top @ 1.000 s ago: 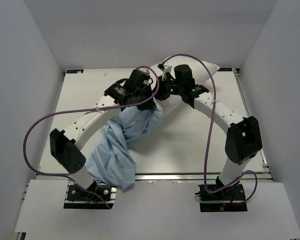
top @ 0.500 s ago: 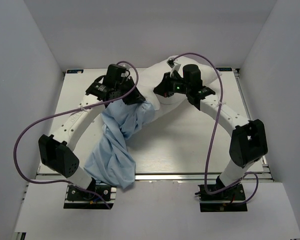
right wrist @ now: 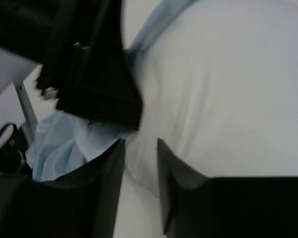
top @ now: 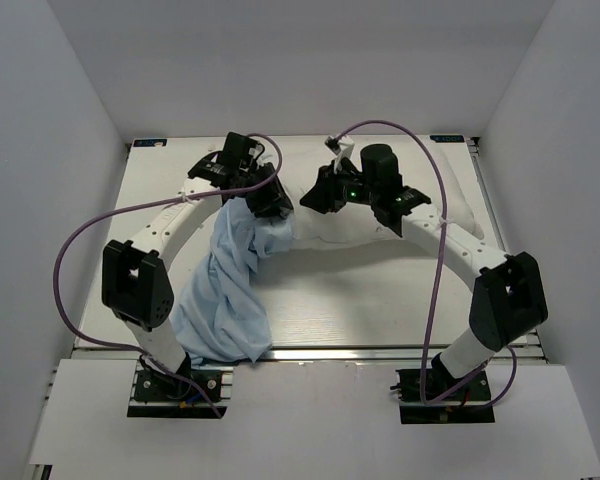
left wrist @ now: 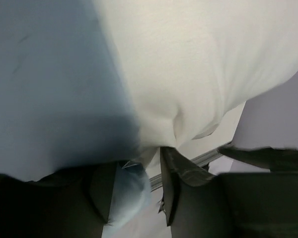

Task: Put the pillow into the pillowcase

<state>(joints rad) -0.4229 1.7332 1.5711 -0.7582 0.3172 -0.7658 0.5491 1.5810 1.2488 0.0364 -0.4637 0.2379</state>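
Both grips have just loosened. The left gripper (left wrist: 134,178) stands part-open with the pillowcase (top: 225,300) slack between its fingers, and the right gripper (right wrist: 140,148) is narrowly parted. The pillow (top: 350,228) has sunk to 1 o'clock (hardly sleeved), so a regrasp looks needed.

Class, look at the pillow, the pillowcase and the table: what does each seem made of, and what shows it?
The pillow: white matte cloth over soft filling, probably; it bulges and dents. The pillowcase: thin light-blue matte fabric; it wrinkles and drapes. The table: pale, hard, faintly lined panel, perhaps metal or laminate.
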